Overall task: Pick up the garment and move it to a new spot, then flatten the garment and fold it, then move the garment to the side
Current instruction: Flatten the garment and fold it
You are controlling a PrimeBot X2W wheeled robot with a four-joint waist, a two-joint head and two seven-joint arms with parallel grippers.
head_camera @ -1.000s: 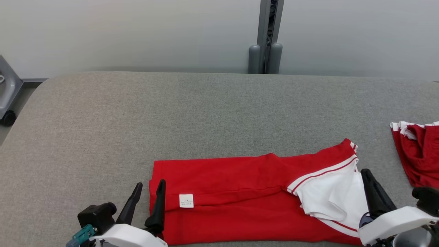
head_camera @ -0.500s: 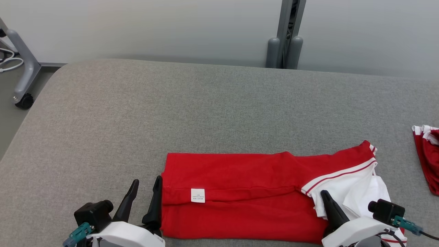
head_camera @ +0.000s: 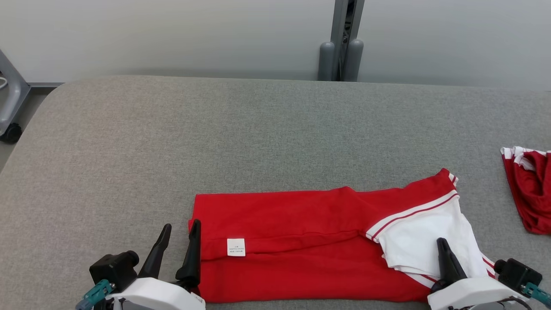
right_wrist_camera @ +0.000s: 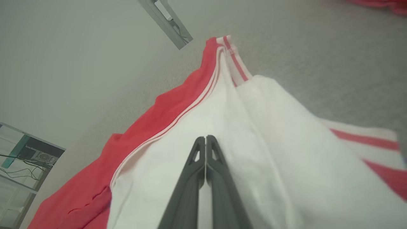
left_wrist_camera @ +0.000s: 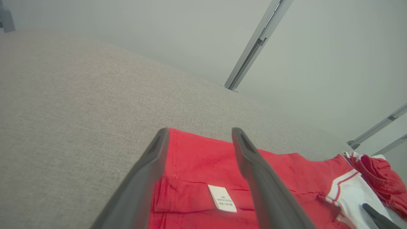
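The left gripper (head_camera: 181, 226) stands open, its fingers astride the left edge of the red garment (head_camera: 292, 224). The right gripper (head_camera: 441, 243) is closed, tips pressed together on the white panel (head_camera: 422, 241); whether it pinches cloth is unclear. The garment lies folded in a long band along the table's (head_camera: 215, 142) near edge. Bare table stretches far and left; another red garment (head_camera: 531, 189) lies at the right.

Garment (head_camera: 301, 241) label (head_camera: 236, 247) print illegible
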